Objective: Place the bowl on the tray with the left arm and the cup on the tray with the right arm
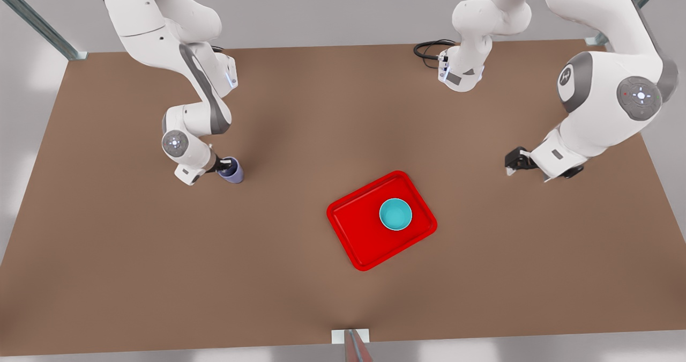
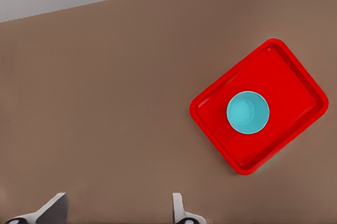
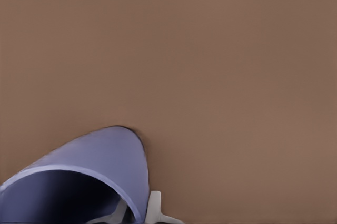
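Note:
The teal bowl (image 1: 395,214) (image 2: 247,112) sits upright on the red tray (image 1: 359,244) (image 2: 284,77), in the half toward the front view's right. The lavender cup (image 1: 233,174) (image 3: 105,153) is on the brown table at the front view's left, well apart from the tray. My right gripper (image 1: 228,164) (image 3: 138,214) is shut on the cup's wall, one finger inside the rim and one outside. My left gripper (image 1: 512,163) (image 2: 116,213) hangs open and empty above the table at the front view's right, away from the tray.
A black cable (image 1: 429,48) loops at the table's far edge beside one arm's base. Metal frame posts (image 1: 37,21) stand at the far corners. A small bracket (image 1: 351,336) sits at the near edge. Bare tabletop surrounds the tray.

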`<act>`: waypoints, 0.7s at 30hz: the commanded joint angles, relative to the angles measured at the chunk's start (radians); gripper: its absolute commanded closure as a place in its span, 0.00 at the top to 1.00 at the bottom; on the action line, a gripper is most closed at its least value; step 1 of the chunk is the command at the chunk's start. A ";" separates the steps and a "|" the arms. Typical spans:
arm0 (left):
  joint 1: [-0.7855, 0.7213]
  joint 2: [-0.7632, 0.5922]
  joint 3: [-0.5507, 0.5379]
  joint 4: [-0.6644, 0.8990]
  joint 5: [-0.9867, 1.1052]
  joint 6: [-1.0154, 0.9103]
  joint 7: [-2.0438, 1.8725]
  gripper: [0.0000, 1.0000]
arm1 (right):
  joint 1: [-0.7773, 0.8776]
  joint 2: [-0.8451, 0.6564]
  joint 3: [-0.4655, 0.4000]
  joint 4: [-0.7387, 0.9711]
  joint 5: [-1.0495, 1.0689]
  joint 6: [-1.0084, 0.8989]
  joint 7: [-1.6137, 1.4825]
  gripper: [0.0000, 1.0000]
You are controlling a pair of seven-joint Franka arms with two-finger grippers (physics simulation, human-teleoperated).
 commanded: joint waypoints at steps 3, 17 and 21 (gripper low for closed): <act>0.004 0.012 0.000 0.014 0.140 0.001 0.001 1.00 | 0.003 0.000 0.001 -0.001 0.002 -0.001 0.001 0.21; 0.004 0.006 0.002 0.008 0.136 -0.048 0.004 1.00 | 0.069 0.057 0.061 0.330 0.080 -0.308 0.021 0.21; 0.004 0.006 0.002 0.008 0.125 -0.058 0.002 1.00 | 0.160 0.149 0.058 0.459 0.117 -0.337 0.093 0.21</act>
